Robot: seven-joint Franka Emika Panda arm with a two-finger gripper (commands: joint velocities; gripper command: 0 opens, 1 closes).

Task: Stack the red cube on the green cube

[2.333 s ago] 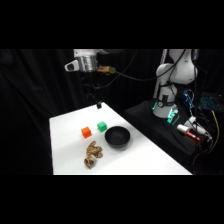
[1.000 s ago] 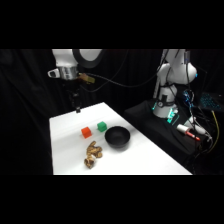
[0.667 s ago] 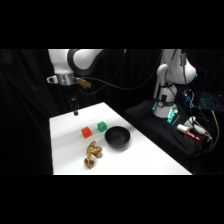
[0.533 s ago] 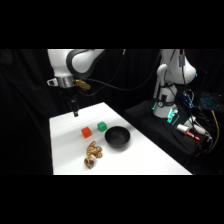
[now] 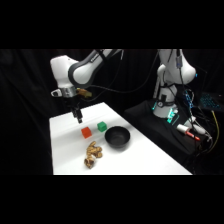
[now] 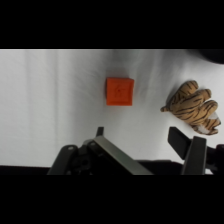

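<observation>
Claw [image 5: 79,120] lowered, above red cube [image 5: 86,132]

Surface: a white table [image 5: 150,157], running from the upper left to the lower right in the side view.
Red cube [image 5: 86,132]: flat on the table, near its far left part.
Green cube [image 5: 102,126]: on the table, just beside the red cube, apart from it.
Black bowl [image 5: 116,137]: upright, near the green cube.
Brown striped lumpy object [image 5: 92,154]: on the table, nearer the camera than the red cube.
</observation>
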